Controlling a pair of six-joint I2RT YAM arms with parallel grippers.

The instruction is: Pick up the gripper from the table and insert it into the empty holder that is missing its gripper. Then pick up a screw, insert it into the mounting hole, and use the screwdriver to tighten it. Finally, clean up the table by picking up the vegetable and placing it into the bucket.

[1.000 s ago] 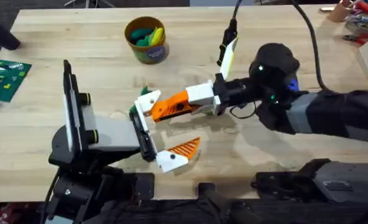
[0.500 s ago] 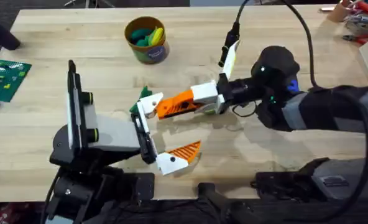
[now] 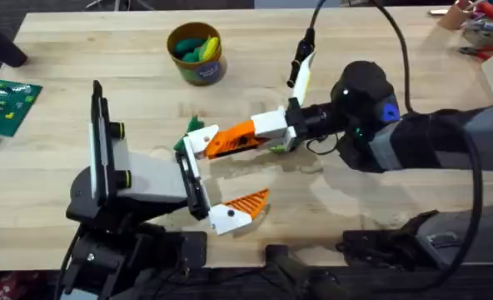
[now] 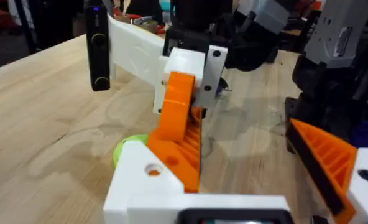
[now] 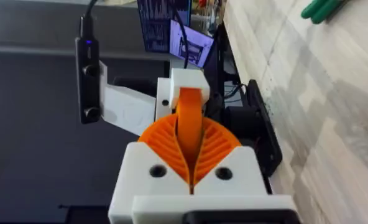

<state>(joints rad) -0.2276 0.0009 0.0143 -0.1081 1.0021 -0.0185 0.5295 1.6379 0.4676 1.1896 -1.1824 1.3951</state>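
Overhead: the right gripper (image 3: 234,140) reached across the middle, its orange pads clenched on the loose gripper part (image 3: 198,143). The part's orange end sat against the upper end of the left gripper (image 3: 216,179). That gripper lay released, its one fitted finger (image 3: 230,214) well apart from the upper mount. The vegetable (image 3: 194,125) lay on the table (image 3: 355,67) just beside the meeting point, on the far side. The bucket (image 3: 196,52) stood farther back, well apart, with toys inside.

Left wrist: the orange part stood tilted over the white mount block (image 4: 150,177). Whether it had seated, I could not tell. A lime-green shape showed low beside the block.

Right wrist: both pads pinched the thin orange blade between them, white block at its far end, seemingly lined up on the centreline.

Judgement: insertion step, early in the task; screw and clean-up not yet done. To do it well, keep the grip firm and the blade square to the slot. Press along the slot's axis and hold the left arm rigid. Do not sweep the vegetable, and let go only once the part is fully home.
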